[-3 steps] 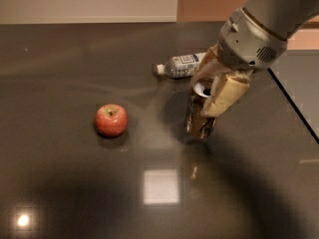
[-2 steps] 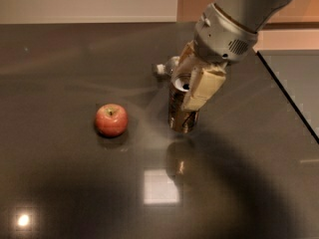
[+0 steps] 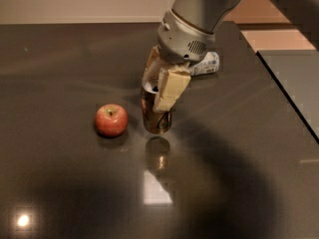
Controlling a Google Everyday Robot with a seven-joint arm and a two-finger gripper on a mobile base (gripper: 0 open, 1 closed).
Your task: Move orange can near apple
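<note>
The orange can point(image 3: 155, 117) stands upright, dark brownish-orange with a silver top, held just above or on the dark table point(image 3: 60, 68), a short gap to the right of the apple. The apple point(image 3: 111, 119) is small, round and red, and sits on the table at left of centre. My gripper point(image 3: 158, 86) reaches down from the upper right, its pale fingers point(image 3: 171, 87) closed on either side of the can's upper part. The can's reflection shows on the table just below it.
A clear plastic bottle point(image 3: 205, 63) with a label lies on its side behind the arm, partly hidden by it. The table's right edge point(image 3: 286, 91) runs diagonally at right, with a lighter floor beyond. Bright light reflections show on the near tabletop.
The gripper has carried the can leftward, from well right of the apple to close beside it. The apple and the bottle have not moved.
</note>
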